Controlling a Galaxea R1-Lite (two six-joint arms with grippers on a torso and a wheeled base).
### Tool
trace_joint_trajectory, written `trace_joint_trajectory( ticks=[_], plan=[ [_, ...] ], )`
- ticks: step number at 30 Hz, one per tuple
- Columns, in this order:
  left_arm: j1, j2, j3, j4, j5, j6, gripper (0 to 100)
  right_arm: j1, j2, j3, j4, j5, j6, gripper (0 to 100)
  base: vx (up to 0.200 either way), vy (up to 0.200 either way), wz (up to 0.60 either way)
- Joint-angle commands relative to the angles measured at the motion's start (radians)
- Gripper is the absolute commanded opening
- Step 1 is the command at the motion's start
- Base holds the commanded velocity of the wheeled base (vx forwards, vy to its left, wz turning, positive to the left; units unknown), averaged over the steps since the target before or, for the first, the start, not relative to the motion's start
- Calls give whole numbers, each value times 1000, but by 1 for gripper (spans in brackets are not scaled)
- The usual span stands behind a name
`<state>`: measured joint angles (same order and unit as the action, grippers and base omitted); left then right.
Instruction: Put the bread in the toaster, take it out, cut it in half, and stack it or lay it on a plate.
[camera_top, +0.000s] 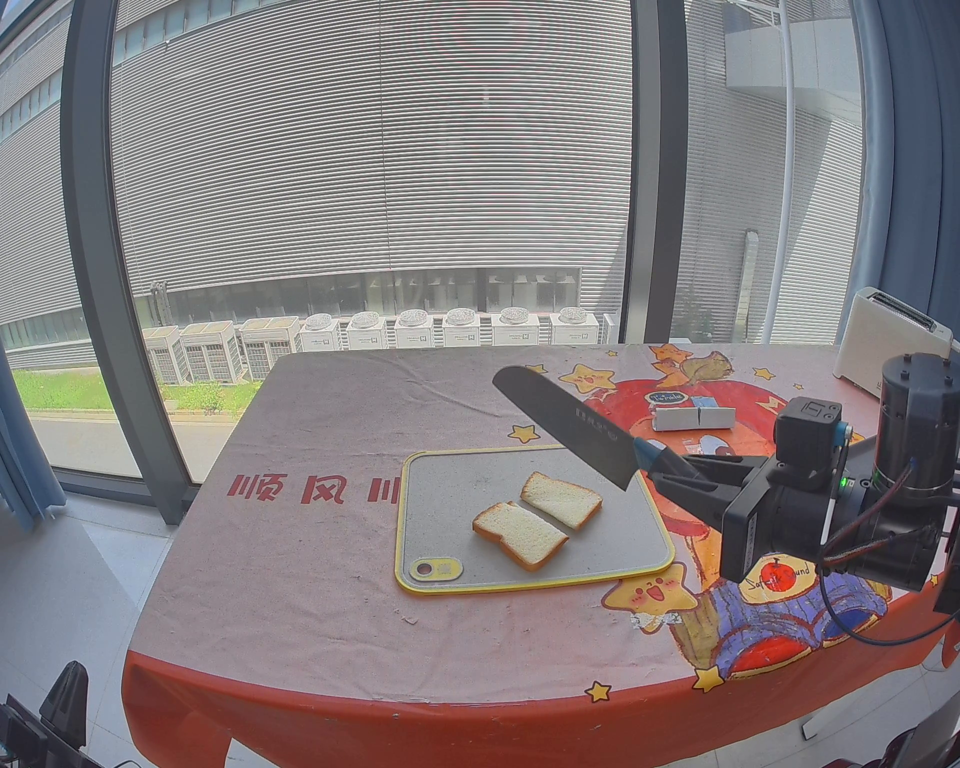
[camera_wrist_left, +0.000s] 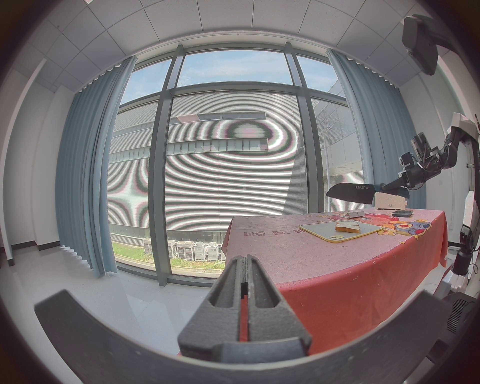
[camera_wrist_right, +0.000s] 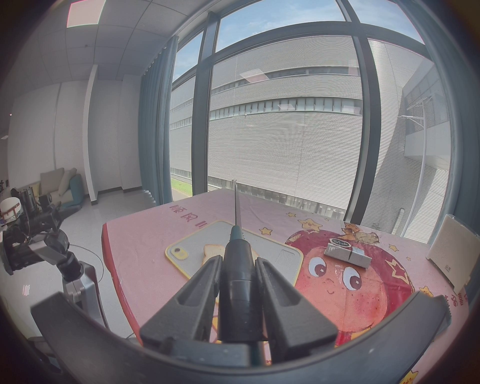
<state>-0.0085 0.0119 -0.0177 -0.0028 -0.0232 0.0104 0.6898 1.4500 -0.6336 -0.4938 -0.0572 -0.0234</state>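
Right tool (camera_wrist_right: 237, 267) grips the knife (camera_top: 565, 420) handle, blade raised over two bread halves (camera_top: 520, 533); left tool (camera_wrist_left: 243, 280) sits closed, empty.

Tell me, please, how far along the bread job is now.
Done: cutting, with the near half lying beside the far half on the cutting board. In hand: the right pincer holds the knife raised over the board. Left: laying or stacking both halves on a plate.

Head above, wrists beside shared table (camera_top: 300, 600)
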Motion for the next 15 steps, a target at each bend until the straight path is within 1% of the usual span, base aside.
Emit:
trace_joint_trajectory(
  ticks=[1,4,15],
  plan=[
    [-1,-12,18,-2,0,0,0,2,6,11,-61,-1,25,0,0,0,0],
    [1,-12,18,0,0,0,0,4,9,38,-95,-4,33,0,0,0,0],
    [1,-12,18,0,0,0,0,5,6,46,-98,-9,28,0,0,0,0]
  ],
)
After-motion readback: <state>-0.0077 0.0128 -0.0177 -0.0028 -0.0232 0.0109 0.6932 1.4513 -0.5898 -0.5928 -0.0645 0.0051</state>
